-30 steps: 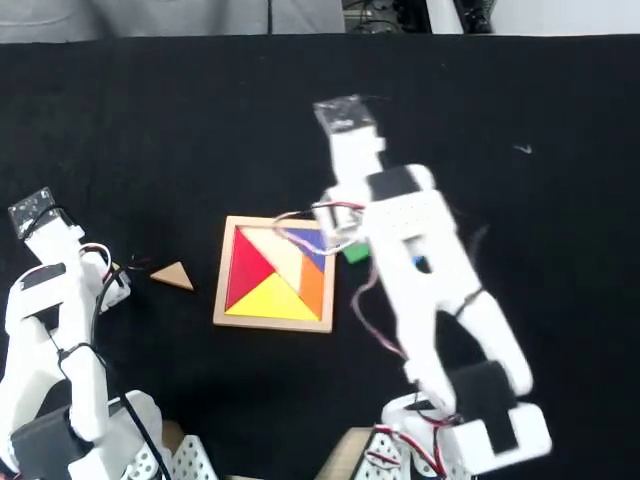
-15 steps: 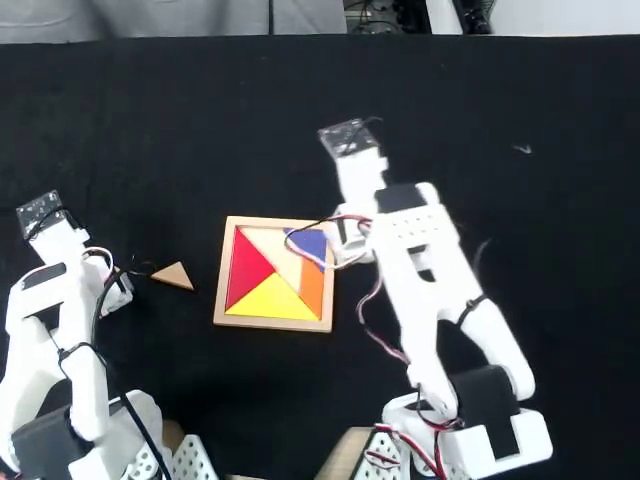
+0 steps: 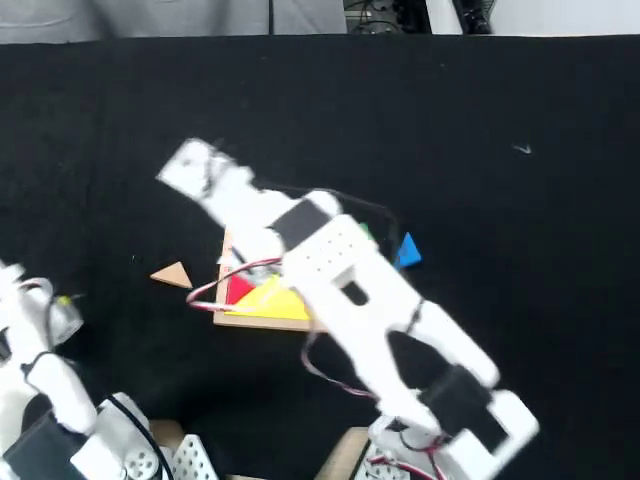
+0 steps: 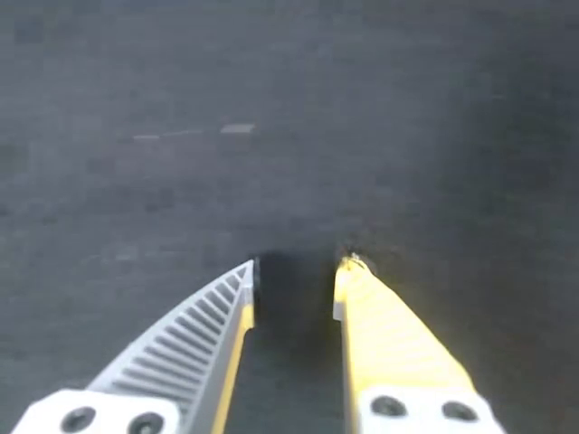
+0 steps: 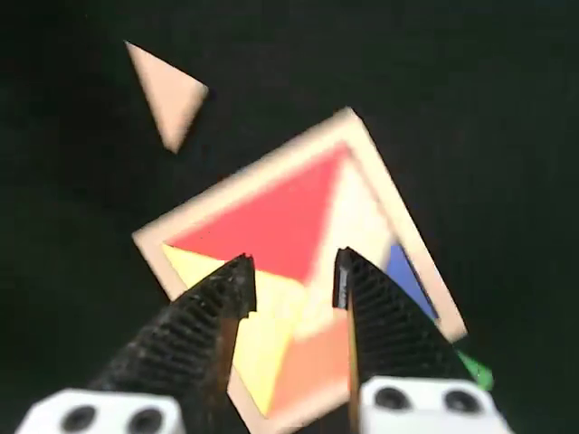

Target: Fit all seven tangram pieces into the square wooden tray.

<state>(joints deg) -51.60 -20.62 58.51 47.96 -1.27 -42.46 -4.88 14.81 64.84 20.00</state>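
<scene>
the right end effector point(image 5: 294, 264) hovers over the wooden tray point(image 5: 240, 181), narrowly parted, empty. the left end effector point(image 4: 296, 269), equally narrow, is down at the counter point(image 4: 407, 136). 1 tan triangle point(image 5: 167, 90) lies near the tray.

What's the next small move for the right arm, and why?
Probably shift the right gripper past the wooden tray to above the tan triangle: its jaws hang open and empty over the tray, and that piece lies loose outside it.
</scene>
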